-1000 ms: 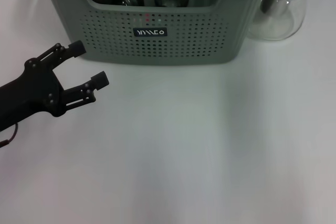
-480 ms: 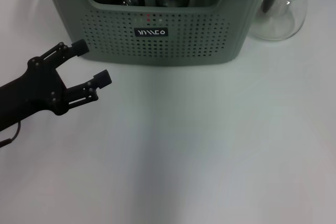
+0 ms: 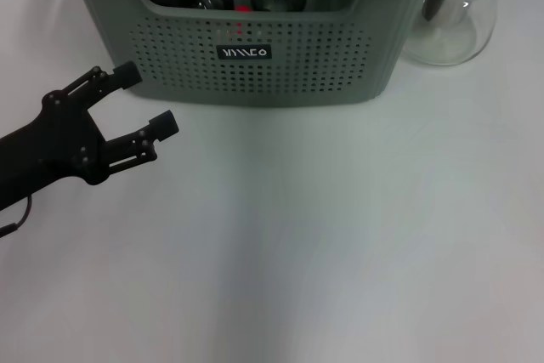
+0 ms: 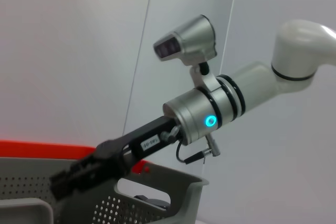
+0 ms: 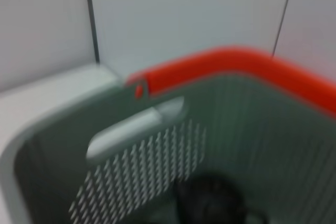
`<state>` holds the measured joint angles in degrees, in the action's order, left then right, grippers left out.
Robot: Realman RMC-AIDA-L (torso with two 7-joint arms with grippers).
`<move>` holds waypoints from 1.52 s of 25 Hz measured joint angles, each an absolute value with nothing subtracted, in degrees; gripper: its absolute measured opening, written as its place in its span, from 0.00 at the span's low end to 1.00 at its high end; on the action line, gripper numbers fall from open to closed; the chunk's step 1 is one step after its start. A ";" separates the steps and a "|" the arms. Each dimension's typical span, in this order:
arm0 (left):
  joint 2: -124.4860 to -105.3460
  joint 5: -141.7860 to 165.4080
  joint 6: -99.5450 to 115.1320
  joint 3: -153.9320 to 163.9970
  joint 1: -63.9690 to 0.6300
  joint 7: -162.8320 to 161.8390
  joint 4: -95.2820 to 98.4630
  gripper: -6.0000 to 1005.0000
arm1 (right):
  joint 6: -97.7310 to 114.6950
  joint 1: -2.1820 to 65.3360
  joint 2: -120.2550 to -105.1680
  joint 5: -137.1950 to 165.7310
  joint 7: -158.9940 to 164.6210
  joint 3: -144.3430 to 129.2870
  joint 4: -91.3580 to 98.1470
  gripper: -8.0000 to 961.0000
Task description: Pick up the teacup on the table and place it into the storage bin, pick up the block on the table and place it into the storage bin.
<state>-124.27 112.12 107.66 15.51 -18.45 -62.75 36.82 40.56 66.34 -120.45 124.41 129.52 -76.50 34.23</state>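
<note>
the left gripper [image 3: 144, 99] is hanging open and empty just beside the grey-green perforated plastic storage bin [image 3: 255, 61]. the right gripper [image 4: 79, 174] is hovering over the bin, its fingers unclear. a swing from either arm risks knocking the bin's wall.

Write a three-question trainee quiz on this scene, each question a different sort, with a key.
1. True or false: the left end effector is shut on a teacup.
2. Multiple choice: where does the glass carafe stand? A) inside the bin; B) on the table beside the bin, on the robot's right; C) in front of the bin.
3. Fill in: the small label on the bin's front wall is ____ with white lettering.

Key: 1 false, it is open and empty, in front of the bin's left corner. 2 B. 3 black.
</note>
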 joint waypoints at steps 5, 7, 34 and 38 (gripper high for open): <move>-124.18 110.46 108.34 14.87 -18.23 -62.76 36.83 0.91 | 45.04 48.46 -120.41 106.13 118.92 -77.32 56.05 0.58; -124.05 110.11 108.39 13.75 -18.22 -62.80 36.83 0.91 | 50.18 40.49 -120.20 94.54 109.79 -76.24 60.66 0.62; -122.19 131.47 109.35 24.44 -27.68 -59.82 37.32 0.91 | 89.97 22.44 -119.34 96.95 65.22 -58.66 32.03 0.98; -122.14 131.49 109.46 23.32 -27.14 -59.83 37.58 0.91 | 90.01 22.76 -119.84 97.12 65.08 -58.73 31.98 0.98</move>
<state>-122.14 131.49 109.46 23.32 -27.14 -59.83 37.58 90.01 22.76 -119.84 97.12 65.09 -58.73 31.98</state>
